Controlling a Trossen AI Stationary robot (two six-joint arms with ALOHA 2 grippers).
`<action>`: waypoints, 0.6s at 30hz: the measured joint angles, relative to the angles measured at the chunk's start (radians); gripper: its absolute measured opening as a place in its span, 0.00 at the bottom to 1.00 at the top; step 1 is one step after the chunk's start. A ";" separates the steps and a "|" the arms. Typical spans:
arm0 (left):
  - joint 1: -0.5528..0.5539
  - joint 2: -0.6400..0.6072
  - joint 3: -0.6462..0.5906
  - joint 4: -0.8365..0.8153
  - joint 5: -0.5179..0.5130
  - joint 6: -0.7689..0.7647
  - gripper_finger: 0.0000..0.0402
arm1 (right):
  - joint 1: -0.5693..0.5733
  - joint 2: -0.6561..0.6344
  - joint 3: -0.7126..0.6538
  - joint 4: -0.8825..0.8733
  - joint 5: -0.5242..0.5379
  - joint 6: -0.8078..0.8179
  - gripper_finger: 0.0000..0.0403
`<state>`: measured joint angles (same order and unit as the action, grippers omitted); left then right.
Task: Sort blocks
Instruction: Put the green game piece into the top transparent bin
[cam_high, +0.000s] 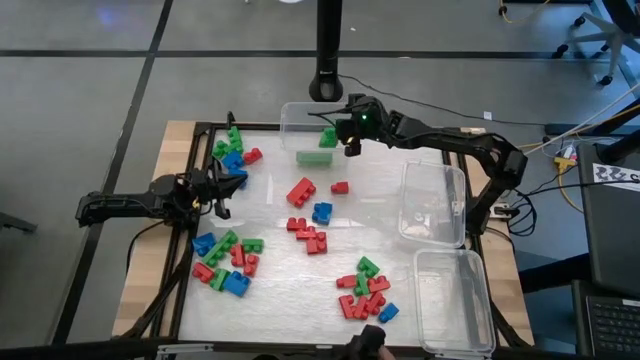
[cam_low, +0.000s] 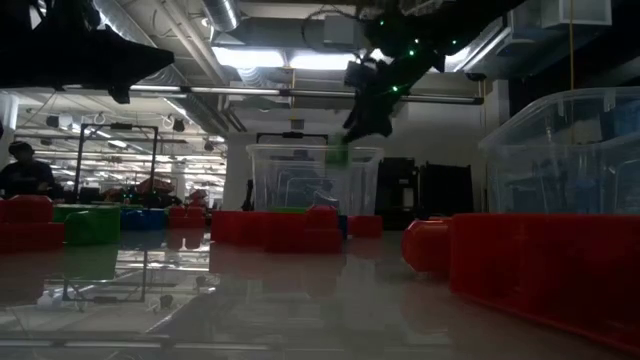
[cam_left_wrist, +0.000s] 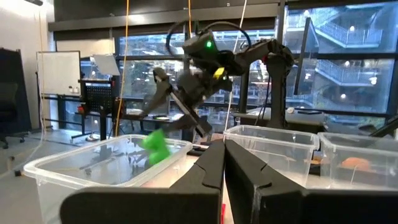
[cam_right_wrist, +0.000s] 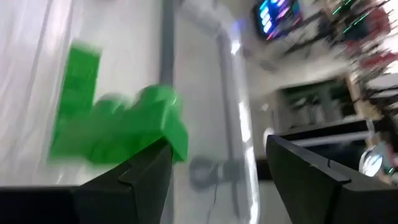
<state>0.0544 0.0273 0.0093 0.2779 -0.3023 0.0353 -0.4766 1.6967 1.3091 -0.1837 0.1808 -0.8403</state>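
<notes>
Look first to the bench's left edge: your left gripper (cam_high: 222, 193) waits there with its fingers pressed together on nothing, just beside a small cluster of green, blue and red blocks (cam_high: 233, 152) toward the far left corner. Nearer you on that side lies another cluster (cam_high: 226, 262) of red, green and blue studded bricks, lying at mixed angles. In the middle of the bench you have loose red blocks (cam_high: 301, 190) and a blue one (cam_high: 322, 212), and a further red, green and blue cluster (cam_high: 364, 290) sits toward the near edge. At the far edge stands a clear tub (cam_high: 295, 118), with a flat green piece (cam_high: 313, 156) lying in it, long axis running left to right along the bench. Your right gripper (cam_high: 343, 132) hangs over that tub with its fingers spread, and a green block (cam_right_wrist: 118, 130) shows blurred just beside one finger, its long side running roughly across the fingers; you cannot tell whether it still touches. Two more clear tubs (cam_high: 433, 203) line the right edge.
</notes>
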 joint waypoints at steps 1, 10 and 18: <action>0.000 0.000 0.000 0.000 0.000 -0.005 0.01 | 0.007 -0.006 0.000 -0.022 0.004 -0.001 0.62; 0.000 0.001 0.000 -0.008 0.000 -0.048 0.28 | 0.070 -0.154 0.000 -0.116 0.047 -0.008 0.58; -0.001 0.127 0.071 -0.037 -0.001 -0.058 0.53 | 0.297 -0.302 -0.075 -0.248 -0.143 0.042 0.58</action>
<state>0.0536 0.1541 0.0801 0.2405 -0.3031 -0.0230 -0.1797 1.3944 1.2338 -0.4321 0.0380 -0.7984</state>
